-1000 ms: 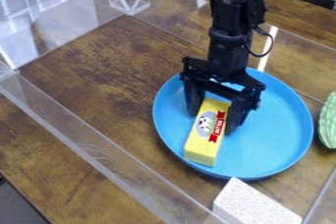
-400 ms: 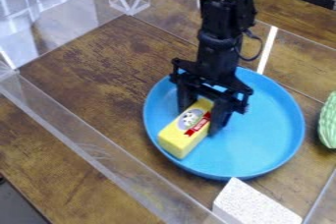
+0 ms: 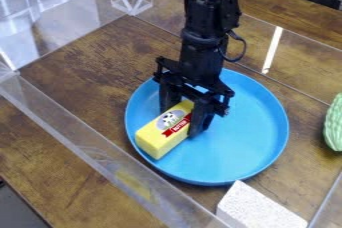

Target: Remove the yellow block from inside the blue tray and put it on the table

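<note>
The yellow block (image 3: 160, 133), with its red-and-white label on top, lies tilted at the left side of the blue tray (image 3: 249, 124), its near end just inside the tray's left rim. My gripper (image 3: 189, 109) points down from above and is shut on the block's far end, one black finger on each side. The dark brown wooden table (image 3: 94, 82) lies around the tray. The block's far end is hidden by the gripper.
Clear acrylic walls (image 3: 80, 162) run along the table's front and left edges. A speckled grey-white pad (image 3: 254, 210) sits at the front right. A green object (image 3: 331, 122) pokes in at the right edge. A thin white stick (image 3: 271, 50) lies behind the tray.
The jaws have closed on the block. Gripper and block have moved left and slightly toward the back, and the blue tray has slid left with them.
</note>
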`<state>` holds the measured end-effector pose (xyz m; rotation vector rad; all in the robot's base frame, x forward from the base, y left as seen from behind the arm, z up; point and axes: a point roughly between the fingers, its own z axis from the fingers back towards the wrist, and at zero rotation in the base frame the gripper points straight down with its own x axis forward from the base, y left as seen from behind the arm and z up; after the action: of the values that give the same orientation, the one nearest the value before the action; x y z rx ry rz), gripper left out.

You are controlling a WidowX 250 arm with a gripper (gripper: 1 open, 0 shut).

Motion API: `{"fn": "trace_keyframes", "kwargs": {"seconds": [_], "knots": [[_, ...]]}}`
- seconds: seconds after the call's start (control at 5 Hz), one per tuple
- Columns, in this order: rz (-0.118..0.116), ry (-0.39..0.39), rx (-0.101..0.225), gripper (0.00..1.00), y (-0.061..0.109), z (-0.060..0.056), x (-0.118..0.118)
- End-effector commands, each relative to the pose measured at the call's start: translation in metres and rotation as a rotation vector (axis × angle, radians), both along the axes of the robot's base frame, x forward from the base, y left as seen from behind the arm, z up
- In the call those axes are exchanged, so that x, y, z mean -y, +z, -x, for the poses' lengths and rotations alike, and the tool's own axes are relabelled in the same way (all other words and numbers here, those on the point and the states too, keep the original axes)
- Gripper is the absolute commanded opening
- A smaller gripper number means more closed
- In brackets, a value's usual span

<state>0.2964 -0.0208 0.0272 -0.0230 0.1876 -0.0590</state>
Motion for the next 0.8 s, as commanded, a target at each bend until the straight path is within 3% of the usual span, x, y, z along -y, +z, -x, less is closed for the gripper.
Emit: {"fn": "trace_keyframes", "kwargs": {"seconds": [0.0, 0.2, 0.6], "knots": [[-0.006, -0.004, 0.070, 0.00, 0.035, -0.011, -0.007], [-0.013, -0.027, 0.075, 0.00, 0.053, -0.010, -0.010], [-0.060, -0.058, 0.120, 0.00, 0.101, -0.024, -0.044]]}}
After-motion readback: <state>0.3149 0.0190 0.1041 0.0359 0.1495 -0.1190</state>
